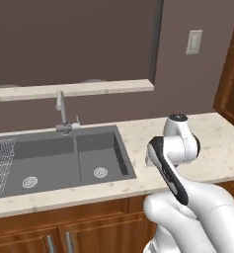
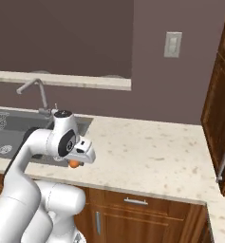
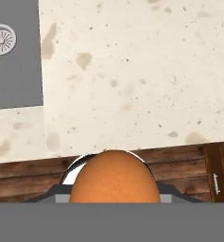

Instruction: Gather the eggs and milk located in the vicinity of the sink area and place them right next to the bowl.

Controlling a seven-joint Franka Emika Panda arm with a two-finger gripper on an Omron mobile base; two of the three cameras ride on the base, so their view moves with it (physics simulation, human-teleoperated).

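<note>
Gripper (image 2: 75, 163) is clenched on the orange egg (image 3: 114, 176); in the hand view the egg bulges up between the jaws at the bottom, w/ speckled beige counter (image 3: 132, 71) beyond it. In the right base view the egg shows as a small orange blob under the white hand, just below the wrist, above the near counter edge, right of the sink (image 1: 64, 158).

Sink: dark grey, two basins, each w/ a round drain, sunk into the counter at left. Silver faucet (image 1: 62, 111) stands at its far rim, about mid-sink. A wire rack (image 1: 0, 163) sits in the left basin at the far-left edge of the left base view. In the hand view a corner of the grey basin and one drain (image 3: 2, 39) show at upper left.

Arm is folded up in front of the counter, elbow high, hand pointing down over the counter's near edge just right of the sink. Brown wood cabinet fronts (image 2: 147, 213) run below the counter, w/ silver handles.

Far side: a pale ledge (image 1: 74, 89) runs along the wall above the faucet, dark recess over it. A light switch plate (image 2: 173, 44) is on the wall to the right. Tall dark-wood cabinet (image 2: 220, 95) stands at far right, where the counter turns toward the near side.
</note>
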